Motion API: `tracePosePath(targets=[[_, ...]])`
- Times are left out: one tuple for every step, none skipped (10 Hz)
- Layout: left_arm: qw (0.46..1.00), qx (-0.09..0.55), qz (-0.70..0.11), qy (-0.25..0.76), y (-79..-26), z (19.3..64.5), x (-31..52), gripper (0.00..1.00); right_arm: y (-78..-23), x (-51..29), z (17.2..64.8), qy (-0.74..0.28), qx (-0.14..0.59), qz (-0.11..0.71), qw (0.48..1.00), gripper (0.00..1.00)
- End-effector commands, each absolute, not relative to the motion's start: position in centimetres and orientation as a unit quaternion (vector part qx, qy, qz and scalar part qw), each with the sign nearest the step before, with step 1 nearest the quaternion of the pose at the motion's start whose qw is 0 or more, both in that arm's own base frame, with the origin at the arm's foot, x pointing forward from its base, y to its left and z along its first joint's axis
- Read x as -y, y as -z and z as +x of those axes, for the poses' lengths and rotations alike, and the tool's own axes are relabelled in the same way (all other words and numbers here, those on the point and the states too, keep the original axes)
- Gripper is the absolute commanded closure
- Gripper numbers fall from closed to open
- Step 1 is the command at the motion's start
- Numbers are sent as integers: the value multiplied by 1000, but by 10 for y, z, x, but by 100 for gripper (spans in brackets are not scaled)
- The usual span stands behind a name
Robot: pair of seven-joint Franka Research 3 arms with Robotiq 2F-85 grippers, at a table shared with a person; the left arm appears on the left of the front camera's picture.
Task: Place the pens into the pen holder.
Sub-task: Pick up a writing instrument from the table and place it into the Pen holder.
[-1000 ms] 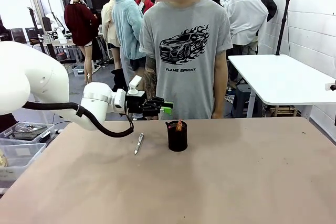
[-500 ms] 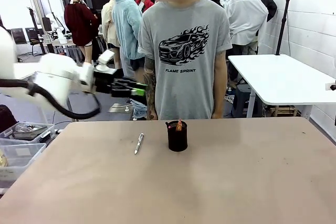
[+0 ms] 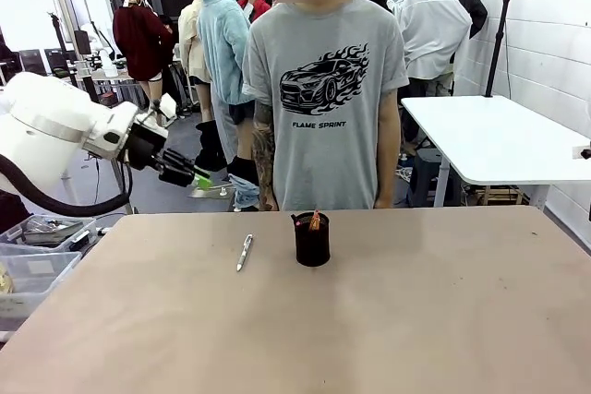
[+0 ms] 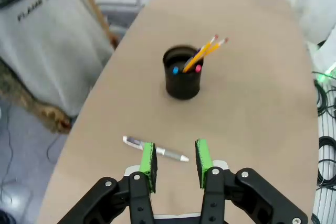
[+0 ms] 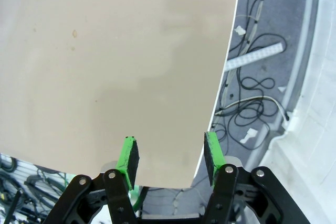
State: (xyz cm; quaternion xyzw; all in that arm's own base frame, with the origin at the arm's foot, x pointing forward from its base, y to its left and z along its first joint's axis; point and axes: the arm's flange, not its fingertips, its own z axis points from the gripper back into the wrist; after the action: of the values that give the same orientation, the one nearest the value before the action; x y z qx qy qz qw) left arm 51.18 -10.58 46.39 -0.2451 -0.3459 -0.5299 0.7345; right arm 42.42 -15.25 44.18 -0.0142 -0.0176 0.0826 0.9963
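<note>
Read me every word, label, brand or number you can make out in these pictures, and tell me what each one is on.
"FLAME SPRINT": on the person's grey T-shirt, under the flaming-car drawing; the left wrist view shows the same words tilted.
silver pen: any print is too small to read.
pen holder and pencils: no lettering can be made out.
</note>
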Motion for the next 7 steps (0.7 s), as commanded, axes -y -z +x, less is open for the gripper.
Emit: tracePosePath(targets=[[786, 293, -224, 496, -460, 511, 114, 58, -440, 153, 424, -85, 18, -28, 996, 36], [815, 284, -197, 466, -450, 514, 119, 58, -440, 153, 424, -85, 18, -28, 996, 36], [843, 258, -176, 439, -438, 519, 130, 58, -440, 153, 424, -85, 18, -28, 996, 36], [869, 246, -151, 402, -426, 526, 143, 58, -440, 153, 424, -85, 18, -28, 996, 36], [890, 232, -131, 370, -412, 532, 159, 58, -440, 153, 424, -85, 18, -28, 996, 36], [889, 219, -131, 379, -395, 540, 178, 58, -440, 153, 424, -85, 18, -28, 996, 36], [895, 206, -123, 376, -379, 549, 188, 58, -440, 153, 424, -85, 18, -28, 996, 36]])
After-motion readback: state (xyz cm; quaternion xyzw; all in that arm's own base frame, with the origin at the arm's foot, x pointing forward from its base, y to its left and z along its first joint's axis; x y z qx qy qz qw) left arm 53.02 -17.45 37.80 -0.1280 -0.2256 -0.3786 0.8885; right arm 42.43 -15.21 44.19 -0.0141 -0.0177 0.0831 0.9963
